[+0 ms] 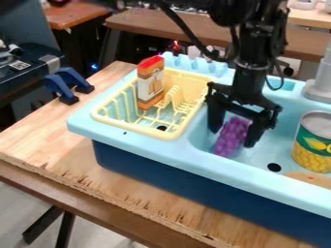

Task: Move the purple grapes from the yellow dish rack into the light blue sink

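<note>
Well, the wooden tabletop (103,179) is running along the near side, supporting the light-blue toy sink (148,154). Toward the right, a corn can (312,150) is standing in the basin. Purple grapes (231,138) are lying there too — between the jaws of the black gripper (234,138), which are standing spread apart, open. To the left, a yellow dish rack (132,127) is holding an upright orange-and-white box (150,85) — blue clamps (63,83) are sitting farther left.
</note>
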